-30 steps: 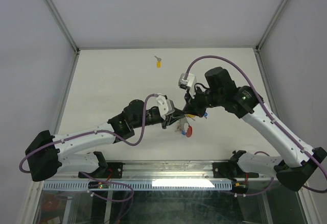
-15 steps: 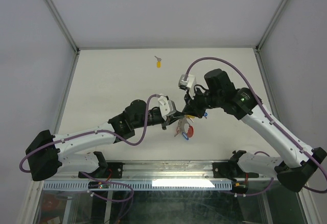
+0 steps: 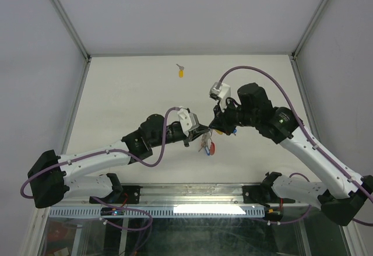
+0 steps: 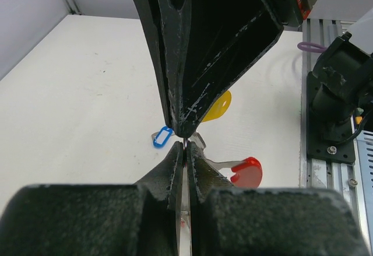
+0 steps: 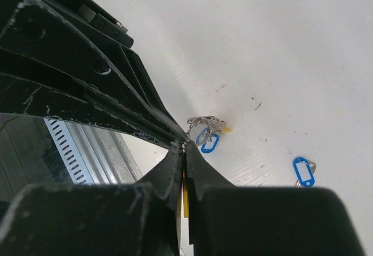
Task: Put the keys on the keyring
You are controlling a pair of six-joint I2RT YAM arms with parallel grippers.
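My left gripper [image 3: 201,132] and right gripper [image 3: 214,129] meet tip to tip above the table's middle. In the left wrist view the left gripper [image 4: 185,146] is shut on a thin silver wire of the keyring; a silver piece with a red plastic end [image 4: 247,171] hangs beside it, and shows from above [image 3: 210,146]. The right gripper [image 5: 184,146] is shut on a yellow-tagged key [image 5: 185,200], whose tag shows behind its fingers [image 4: 217,107]. Another yellow key [image 3: 181,73] lies far back. A blue-tagged key [image 5: 303,171] lies on the table.
A small bunch of wire rings with a blue tag [image 5: 205,132] hangs in the air under the grippers; a blue tag [image 4: 163,136] also shows in the left wrist view. An aluminium rail [image 4: 329,168] and the arm base run along the near edge. Frame posts stand at the back corners.
The right arm's wrist and elbow have shifted right and a little toward me. The hanging red piece has swung slightly left and up. Both grippers stay shut, tips together.
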